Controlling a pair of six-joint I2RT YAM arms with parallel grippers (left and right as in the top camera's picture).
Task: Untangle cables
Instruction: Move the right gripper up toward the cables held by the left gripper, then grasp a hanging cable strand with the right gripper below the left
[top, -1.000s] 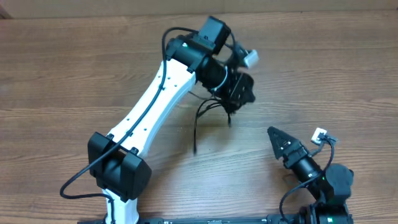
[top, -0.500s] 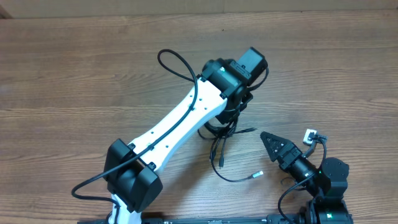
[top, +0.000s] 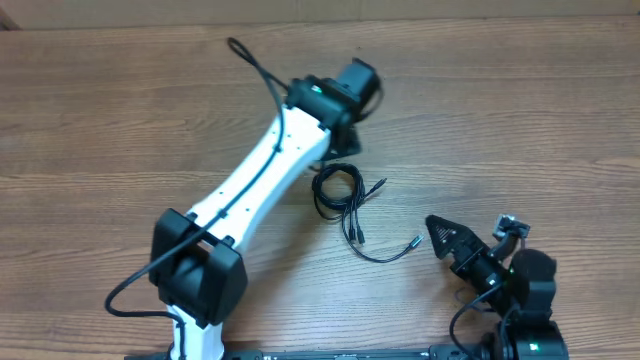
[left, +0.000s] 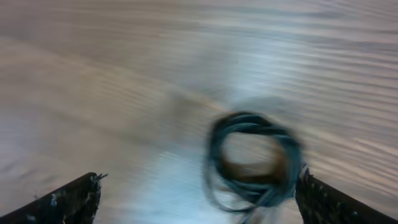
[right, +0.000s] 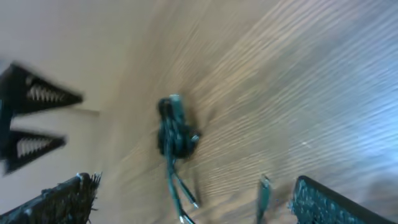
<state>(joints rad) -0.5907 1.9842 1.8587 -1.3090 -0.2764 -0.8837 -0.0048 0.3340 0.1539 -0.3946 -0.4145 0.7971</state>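
Brown wood-grain table (top: 120, 120), with the grain run left to right. The cables (top: 335, 188) are laid flat on it just right of centre: thin black strands wound into a small loose coil, with free ends trailed toward the near right. One strand is curved out and ended in a metallic plug tip (top: 413, 242). Both wrist views are blurred.

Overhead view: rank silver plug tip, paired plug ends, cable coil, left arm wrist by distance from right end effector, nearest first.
From right end effector:
1. silver plug tip, just left
2. paired plug ends, farther left
3. cable coil, centre
4. left arm wrist, far side
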